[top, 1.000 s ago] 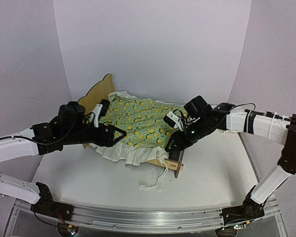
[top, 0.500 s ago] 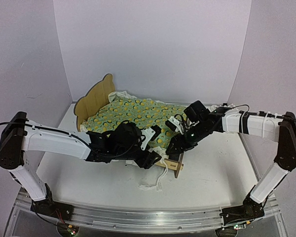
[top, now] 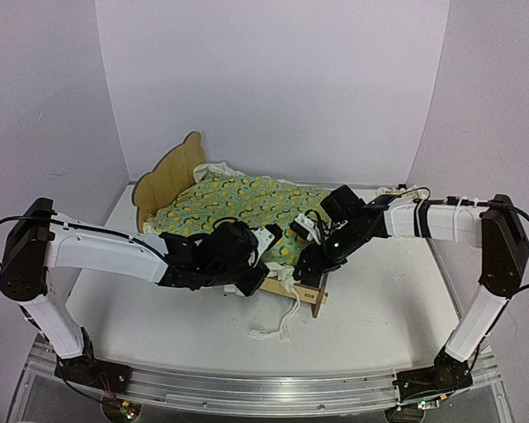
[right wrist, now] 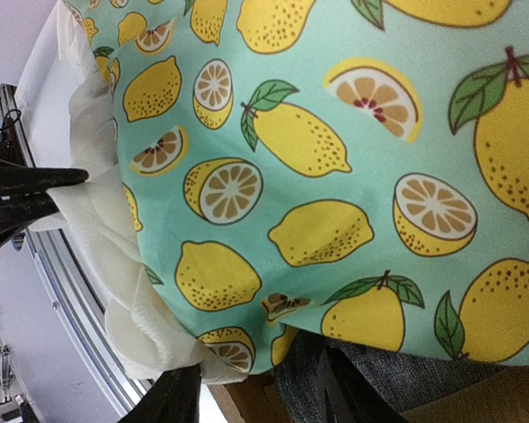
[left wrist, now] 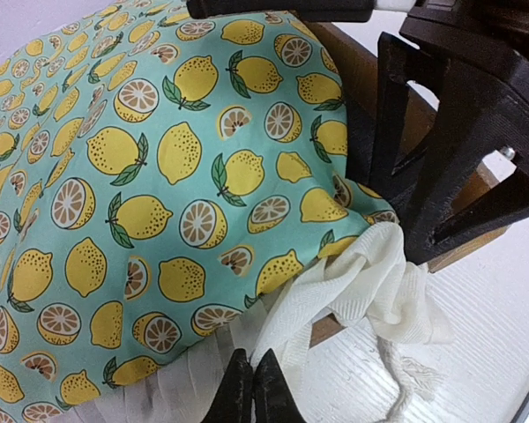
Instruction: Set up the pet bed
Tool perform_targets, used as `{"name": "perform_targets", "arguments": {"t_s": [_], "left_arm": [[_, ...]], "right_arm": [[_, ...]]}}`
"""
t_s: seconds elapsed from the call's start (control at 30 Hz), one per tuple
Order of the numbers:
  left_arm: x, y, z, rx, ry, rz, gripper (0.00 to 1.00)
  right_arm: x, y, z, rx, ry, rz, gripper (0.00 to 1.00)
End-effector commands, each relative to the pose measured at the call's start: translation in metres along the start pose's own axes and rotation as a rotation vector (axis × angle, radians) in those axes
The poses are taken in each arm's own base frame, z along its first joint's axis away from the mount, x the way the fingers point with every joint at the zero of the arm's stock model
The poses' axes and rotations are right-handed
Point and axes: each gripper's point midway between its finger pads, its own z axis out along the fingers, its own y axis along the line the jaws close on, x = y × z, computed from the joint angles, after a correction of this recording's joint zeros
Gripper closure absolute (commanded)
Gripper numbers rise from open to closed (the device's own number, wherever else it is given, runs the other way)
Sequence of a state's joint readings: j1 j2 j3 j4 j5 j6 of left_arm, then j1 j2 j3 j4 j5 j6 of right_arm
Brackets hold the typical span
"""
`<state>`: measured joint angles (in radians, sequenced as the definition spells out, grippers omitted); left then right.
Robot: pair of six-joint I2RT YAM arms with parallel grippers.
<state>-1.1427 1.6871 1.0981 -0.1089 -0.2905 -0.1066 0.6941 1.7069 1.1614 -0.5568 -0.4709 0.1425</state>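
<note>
The white-and-black left arm (top: 97, 251) and its matching right arm (top: 441, 220) are white tubular links between chunky black joint housings; thin black cables (top: 2, 231) loop loosely along both; each ends in a black base (top: 78, 363); the left gripper (left wrist: 253, 392) shows slim, tapered matte-black fingers (left wrist: 238, 388).

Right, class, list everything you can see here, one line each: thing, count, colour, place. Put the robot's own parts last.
light plywood pet bed with curved headboard: one, pale wood, towards the back of the table
dark grey mattress pad: one, grey, showing under the blanket's corner
lemon-print blanket with white ruffle: one, green-yellow, spread over the bed
white fringed strip of cloth: one, white, trailing from the bed's foot onto the table
table: one, white, under everything
left gripper: one, black, shut at the ruffle
right gripper: one, black, open at the bed's foot corner
</note>
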Motion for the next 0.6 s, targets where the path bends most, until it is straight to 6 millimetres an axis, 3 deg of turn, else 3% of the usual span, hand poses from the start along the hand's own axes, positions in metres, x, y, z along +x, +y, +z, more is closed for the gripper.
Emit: {"name": "perform_targets", "arguments": {"t_s": [0.0, 0.13, 0.23, 0.33, 0.57], "left_arm": [[-0.023, 0.008, -0.027, 0.001, -0.054, -0.048, 1.00], [-0.028, -0.004, -0.038, 0.127, -0.053, -0.103, 1.00], [-0.030, -0.012, -0.043, 0.236, -0.039, -0.150, 1.00], [-0.024, -0.022, -0.046, 0.322, -0.007, -0.171, 1.00], [-0.008, -0.030, -0.025, 0.385, 0.089, -0.217, 1.00]], "right_arm": [[-0.021, 0.006, 0.000, -0.032, -0.049, -0.023, 0.57], [-0.026, 0.005, -0.002, -0.021, -0.066, -0.025, 0.73], [-0.028, 0.007, -0.013, 0.001, -0.082, -0.007, 1.00], [-0.013, 0.006, -0.028, 0.046, -0.041, 0.016, 1.00], [0.020, -0.009, -0.057, 0.195, 0.022, 0.042, 1.00]]}}
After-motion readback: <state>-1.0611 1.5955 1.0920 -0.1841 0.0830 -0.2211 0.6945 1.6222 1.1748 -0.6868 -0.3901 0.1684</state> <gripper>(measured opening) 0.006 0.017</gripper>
